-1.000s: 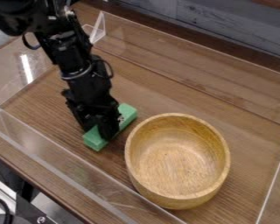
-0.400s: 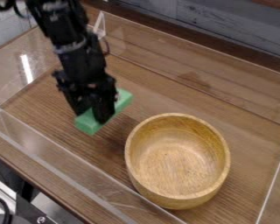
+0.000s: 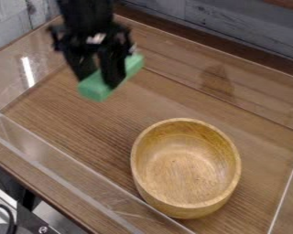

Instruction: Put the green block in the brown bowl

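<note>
Item 1. Table [image 3: 222, 78]: a wood-grain surface, enclosed by low clear walls [image 3: 63, 169]. It is taken to be fenced in this way so that loose pieces are kept within the arm's reach.

Item 2. Brown bowl [image 3: 186, 167]: set at about 5 o'clock from the centre of the view, upright on the table, its hollow empty. A round, light-brown wooden vessel is shown, with visible grain, a thick rim and a wide, shallow interior. Its broad open mouth is judged to make a forgiving target for a drop from above.

Item 3. Gripper [image 3: 102, 69]: a black unit, found at about 11 o'clock in the view, pointed steeply downward. Its jaws are closed across the block, one finger [image 3: 81, 66] being seen on either flank. The grip is judged to be placed across the narrow width so that the slab is kept from slipping during carriage.

Item 4. Green block [image 3: 109, 79]: held in the gripper, clear of the table and well apart from the bowl, which lies toward 5 o'clock from it. A small, flat, rectangular slab is shown, solid bright green, matte, tilted in the grip, both ends protruding beyond the fingers. Placement in the bowl is not yet done.
</note>
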Robot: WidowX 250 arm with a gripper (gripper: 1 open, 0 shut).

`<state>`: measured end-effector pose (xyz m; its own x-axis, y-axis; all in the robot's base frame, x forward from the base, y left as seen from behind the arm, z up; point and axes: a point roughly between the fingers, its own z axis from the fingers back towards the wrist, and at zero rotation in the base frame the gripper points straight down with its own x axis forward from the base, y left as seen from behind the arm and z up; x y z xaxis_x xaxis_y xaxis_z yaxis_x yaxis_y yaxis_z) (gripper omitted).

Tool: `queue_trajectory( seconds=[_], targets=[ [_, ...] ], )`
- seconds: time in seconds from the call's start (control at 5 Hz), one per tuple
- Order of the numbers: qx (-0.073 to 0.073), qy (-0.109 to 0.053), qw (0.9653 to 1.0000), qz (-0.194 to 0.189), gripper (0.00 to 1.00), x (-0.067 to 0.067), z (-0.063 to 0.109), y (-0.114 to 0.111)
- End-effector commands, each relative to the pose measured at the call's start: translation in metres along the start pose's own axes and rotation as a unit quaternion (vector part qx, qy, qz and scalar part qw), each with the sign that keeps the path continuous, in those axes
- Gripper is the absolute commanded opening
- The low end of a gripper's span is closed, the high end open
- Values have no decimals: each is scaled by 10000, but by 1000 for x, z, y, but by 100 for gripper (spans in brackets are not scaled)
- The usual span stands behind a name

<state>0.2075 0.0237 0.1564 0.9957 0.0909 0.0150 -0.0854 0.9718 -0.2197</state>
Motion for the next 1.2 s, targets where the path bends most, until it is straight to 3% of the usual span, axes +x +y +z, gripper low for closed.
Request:
queue_trajectory(
  seconds=[0.0,0.4,0.6,1.0],
  targets=[
    [43,-161,9990,-412,0,-7,7,-50],
    [57,-99,9945,-1037,0,-43,-33,-141],
    [73,-140,9943,-1053,0,-45,-57,-164],
    [22,-457,9968,-663,0,-35,-14,-144]
  ],
)
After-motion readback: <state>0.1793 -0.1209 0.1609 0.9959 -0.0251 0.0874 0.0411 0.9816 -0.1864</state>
